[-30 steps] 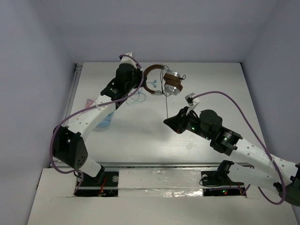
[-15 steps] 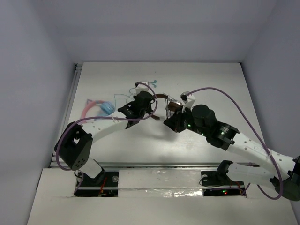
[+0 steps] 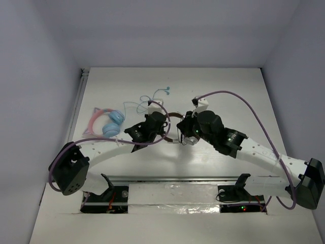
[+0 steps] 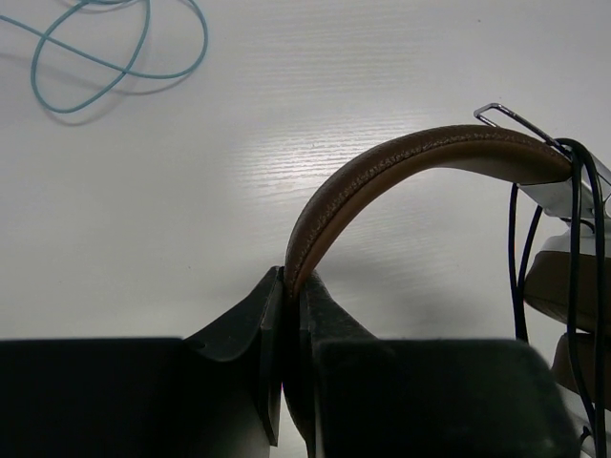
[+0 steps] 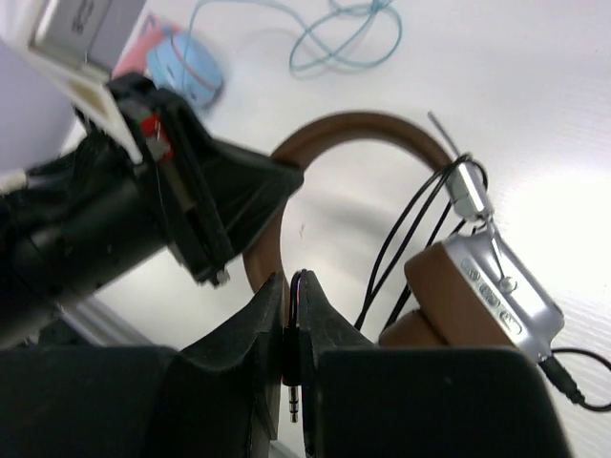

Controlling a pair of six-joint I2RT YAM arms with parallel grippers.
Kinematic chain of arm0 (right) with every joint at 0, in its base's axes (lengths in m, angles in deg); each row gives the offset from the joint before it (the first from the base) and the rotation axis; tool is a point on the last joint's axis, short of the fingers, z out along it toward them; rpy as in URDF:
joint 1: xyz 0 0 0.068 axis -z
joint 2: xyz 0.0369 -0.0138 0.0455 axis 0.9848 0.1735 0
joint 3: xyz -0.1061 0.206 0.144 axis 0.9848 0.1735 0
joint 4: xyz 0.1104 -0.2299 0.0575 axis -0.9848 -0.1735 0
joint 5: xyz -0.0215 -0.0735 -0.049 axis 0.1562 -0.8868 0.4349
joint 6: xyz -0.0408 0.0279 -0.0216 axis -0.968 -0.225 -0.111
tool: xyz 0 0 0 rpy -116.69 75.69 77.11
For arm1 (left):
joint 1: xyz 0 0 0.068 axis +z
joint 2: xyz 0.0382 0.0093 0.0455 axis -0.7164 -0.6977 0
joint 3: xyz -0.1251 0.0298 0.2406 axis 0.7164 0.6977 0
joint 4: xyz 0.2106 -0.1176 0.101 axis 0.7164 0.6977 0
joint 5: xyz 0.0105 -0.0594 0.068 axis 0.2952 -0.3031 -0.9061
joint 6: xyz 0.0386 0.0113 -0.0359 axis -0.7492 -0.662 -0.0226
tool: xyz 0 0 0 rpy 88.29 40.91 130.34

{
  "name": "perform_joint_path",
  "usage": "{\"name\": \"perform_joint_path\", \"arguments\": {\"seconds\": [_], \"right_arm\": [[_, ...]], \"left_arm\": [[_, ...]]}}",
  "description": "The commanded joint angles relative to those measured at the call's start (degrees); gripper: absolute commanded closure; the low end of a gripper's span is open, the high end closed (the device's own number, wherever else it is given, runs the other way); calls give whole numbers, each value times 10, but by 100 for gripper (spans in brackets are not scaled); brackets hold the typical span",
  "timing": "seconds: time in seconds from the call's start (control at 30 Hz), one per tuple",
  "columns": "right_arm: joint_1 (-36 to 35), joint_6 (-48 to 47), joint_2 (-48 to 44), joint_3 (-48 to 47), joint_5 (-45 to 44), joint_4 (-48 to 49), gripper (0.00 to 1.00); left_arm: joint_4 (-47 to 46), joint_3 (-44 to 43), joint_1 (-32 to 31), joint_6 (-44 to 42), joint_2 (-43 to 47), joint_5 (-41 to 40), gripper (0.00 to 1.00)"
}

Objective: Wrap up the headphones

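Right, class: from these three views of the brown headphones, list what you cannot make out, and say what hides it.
- Top view: the headphones are mostly hidden under the left hand and right hand, and too small for detail.
- Left wrist view: the earcups are cut off by the right edge.
- Right wrist view: the cable runs off the right edge; the pink-and-blue headphones are blurred.

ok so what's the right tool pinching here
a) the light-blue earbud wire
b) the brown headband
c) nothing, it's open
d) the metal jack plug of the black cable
d: the right wrist view shows the right tool shut on the jack plug, with the plug's metal tip showing in the gap below the grip. The brown headband is pinched by the left tool instead.
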Motion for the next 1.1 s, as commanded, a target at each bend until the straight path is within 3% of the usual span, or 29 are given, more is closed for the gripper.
{"name": "perform_joint_path", "arguments": {"seconds": [0.0, 0.27, 0.43, 0.7, 1.07], "right_arm": [[-5, 35, -5, 11, -60, 103, 100], [-5, 79, 7, 49, -205, 178, 100], [-5, 33, 39, 46, -266, 203, 100], [-5, -128, 47, 49, -288, 259, 100], [-5, -153, 69, 85, -246, 308, 100]], "left_arm": [[-13, 5, -3, 21, 33, 10, 100], [2, 6, -3, 22, 39, 33, 100], [19, -9, -3, 16, 50, 49, 100], [82, -31, -3, -11, 46, 94, 100], [124, -47, -3, -25, 67, 166, 100]]}}
